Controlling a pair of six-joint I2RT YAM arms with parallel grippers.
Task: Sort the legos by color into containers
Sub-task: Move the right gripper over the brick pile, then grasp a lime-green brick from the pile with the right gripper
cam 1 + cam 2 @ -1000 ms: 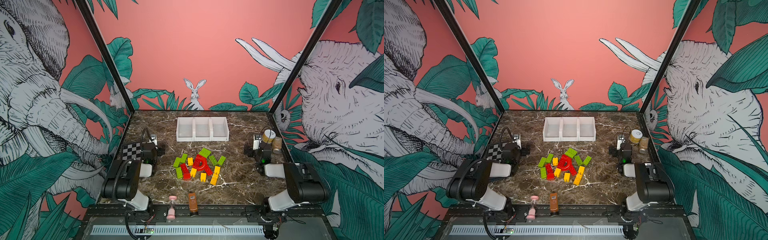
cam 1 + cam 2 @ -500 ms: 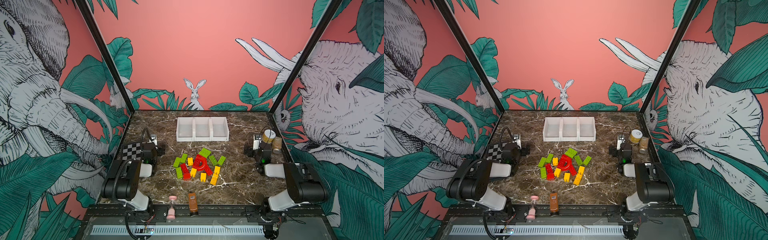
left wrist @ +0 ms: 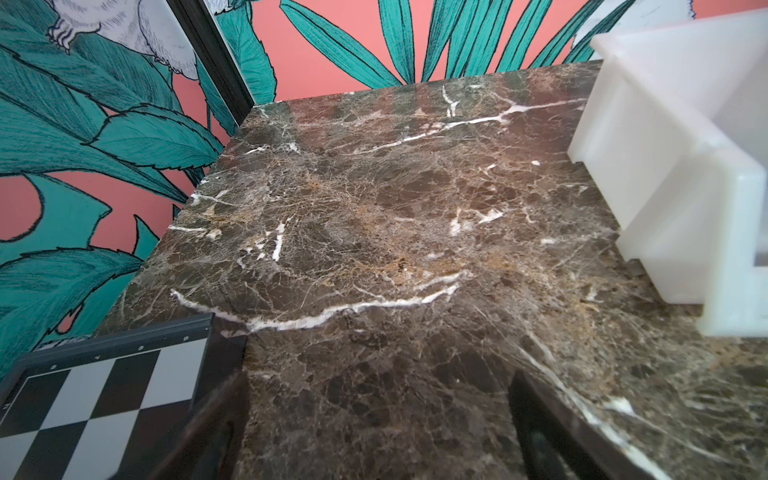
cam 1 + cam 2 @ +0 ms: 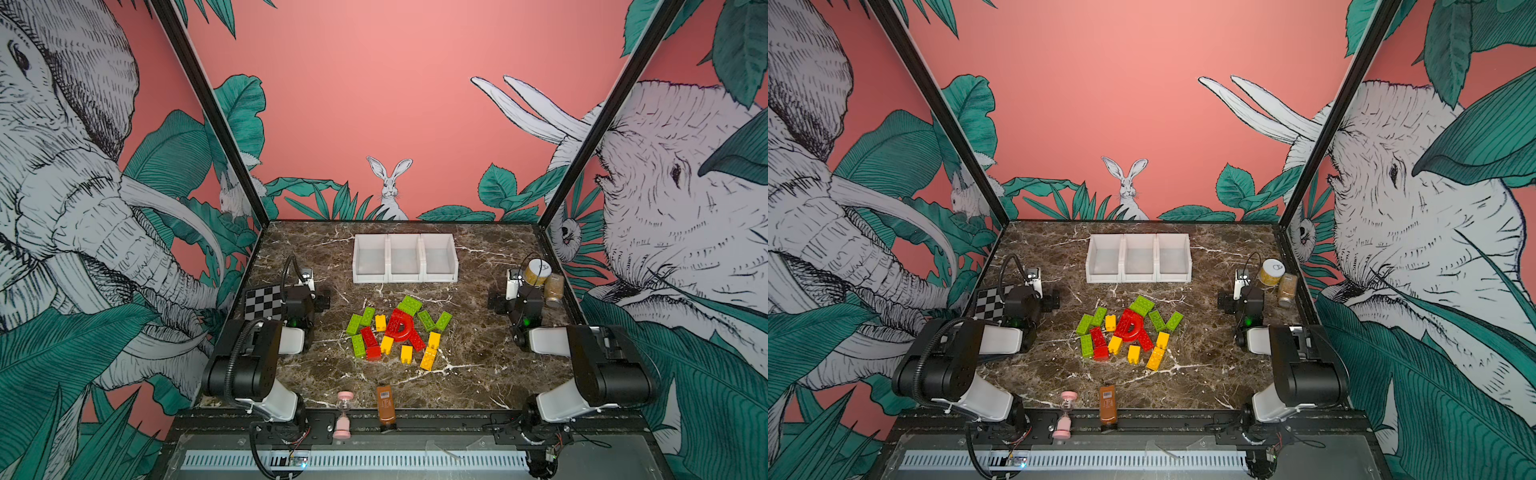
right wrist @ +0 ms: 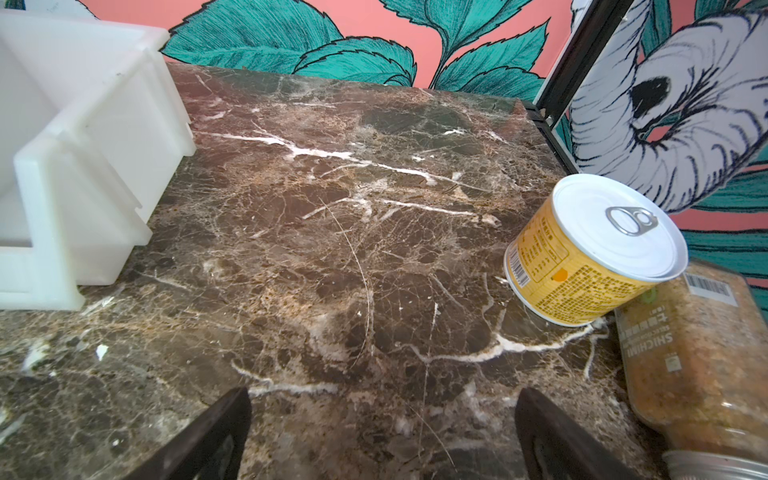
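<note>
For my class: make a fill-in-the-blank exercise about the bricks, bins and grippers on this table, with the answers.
1. All three white bins are ____.
2. The arch piece among the bricks is ____.
3. The can near the right gripper has a ____ label.
4. The left gripper and the right gripper are both ____, holding nothing.
Missing words: empty; red; yellow; open.

In the left wrist view the containers (image 3: pixel 648 158) run off the edge at 3 o'clock, the checkered board (image 3: pixel 104 395) at 8 o'clock. In the right wrist view the spice jar (image 5: pixel 698 365) is cut at 5 o'clock.
</note>
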